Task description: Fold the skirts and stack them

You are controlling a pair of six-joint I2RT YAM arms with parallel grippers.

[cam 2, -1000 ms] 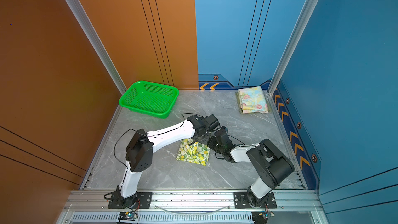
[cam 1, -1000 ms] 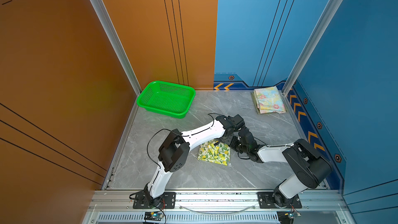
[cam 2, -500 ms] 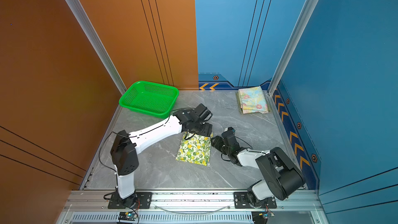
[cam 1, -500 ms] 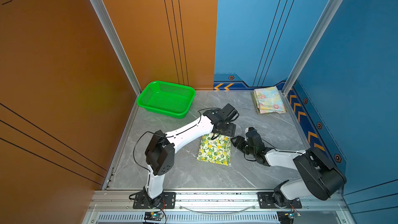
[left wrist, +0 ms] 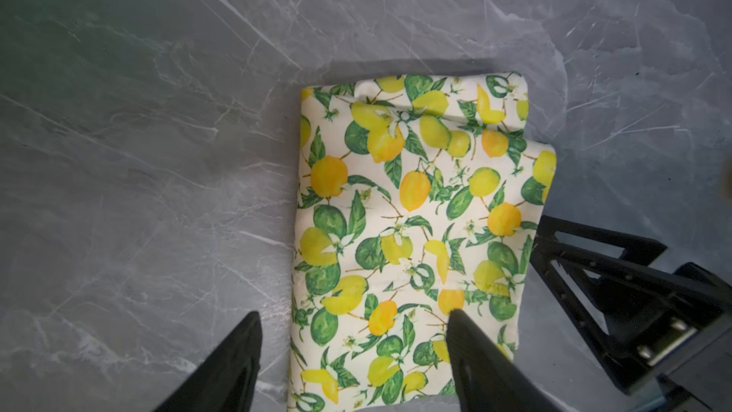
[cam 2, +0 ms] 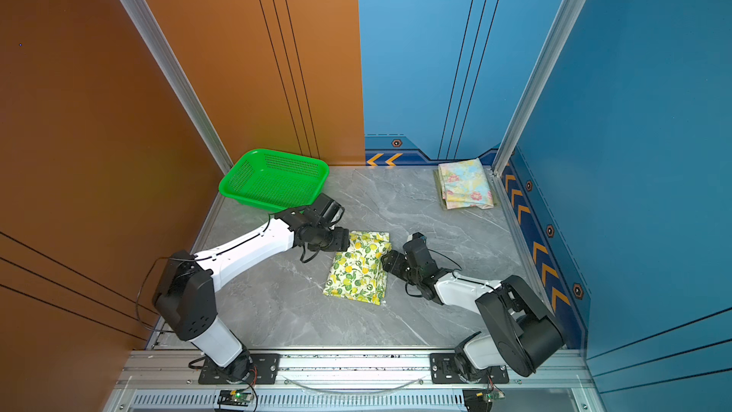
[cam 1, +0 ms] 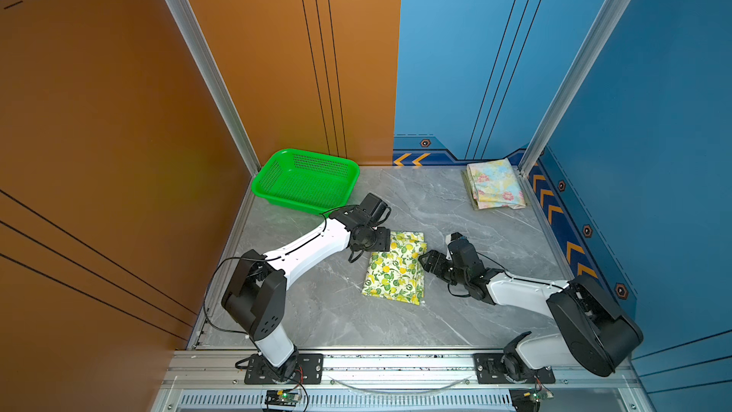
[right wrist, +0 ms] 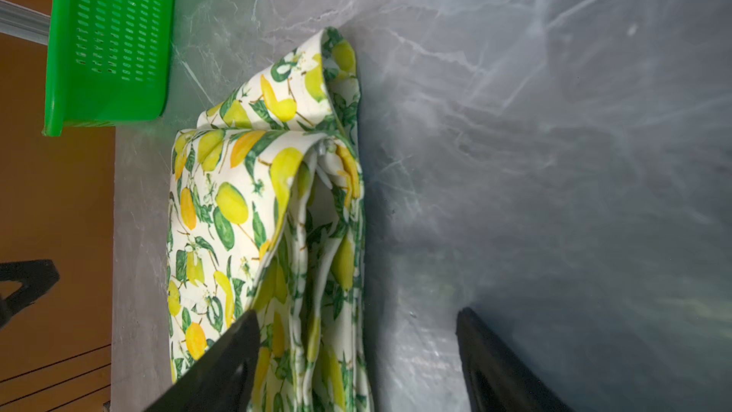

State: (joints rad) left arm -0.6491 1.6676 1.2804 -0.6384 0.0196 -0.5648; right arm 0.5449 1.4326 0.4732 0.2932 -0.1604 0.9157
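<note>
A folded lemon-print skirt [cam 1: 396, 267] lies mid-worktop [cam 1: 317, 323] between the left gripper [left wrist: 353, 313] and right gripper [right wrist: 356, 313], both jaws spread open and empty, while the folded floral skirt [cam 1: 495, 188] sits in the far corner, so the lemon one apparently awaits stacking there.

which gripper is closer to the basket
Left. The left gripper hangs over the far corner of the lemon skirt, just short of the basket; the right gripper is at the skirt's opposite edge, farther off.
</note>
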